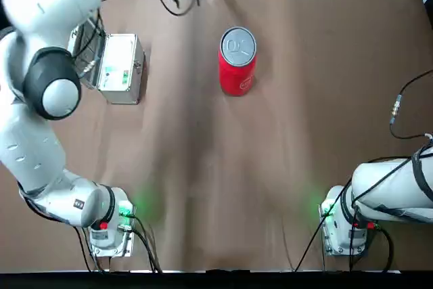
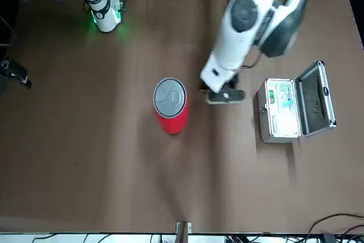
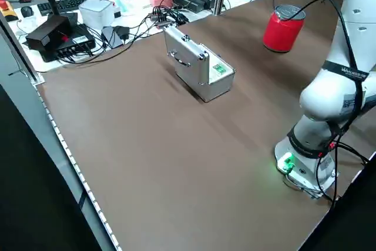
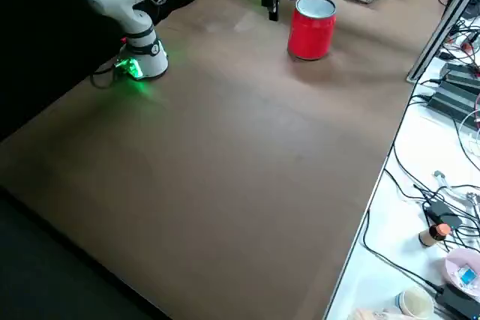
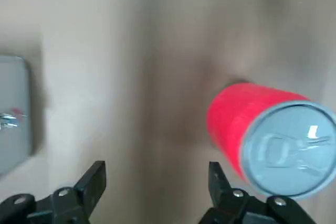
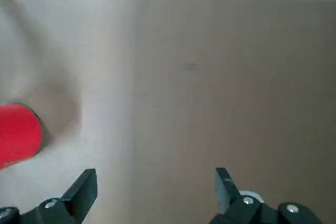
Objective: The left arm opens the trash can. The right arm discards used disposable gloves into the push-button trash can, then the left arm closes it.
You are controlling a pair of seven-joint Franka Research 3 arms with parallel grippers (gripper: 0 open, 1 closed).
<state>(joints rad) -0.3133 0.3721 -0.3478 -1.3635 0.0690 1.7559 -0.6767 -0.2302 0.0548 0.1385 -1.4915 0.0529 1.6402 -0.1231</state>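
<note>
The top view looks straight down from high overhead, arm bases at 6 o'clock. The front view faces it from across the table, also steeply downward, bases at 12 o'clock. Both share the trash can (image 1: 237,59) and the metal case (image 1: 121,68). The side views sit raised off opposite table edges, looking diagonally; each catches the trash can towards 1 o'clock. The left wrist camera hangs close above the trash can, seemingly tilted. The right wrist camera is farther off, the trash can at 9 o'clock.
</note>
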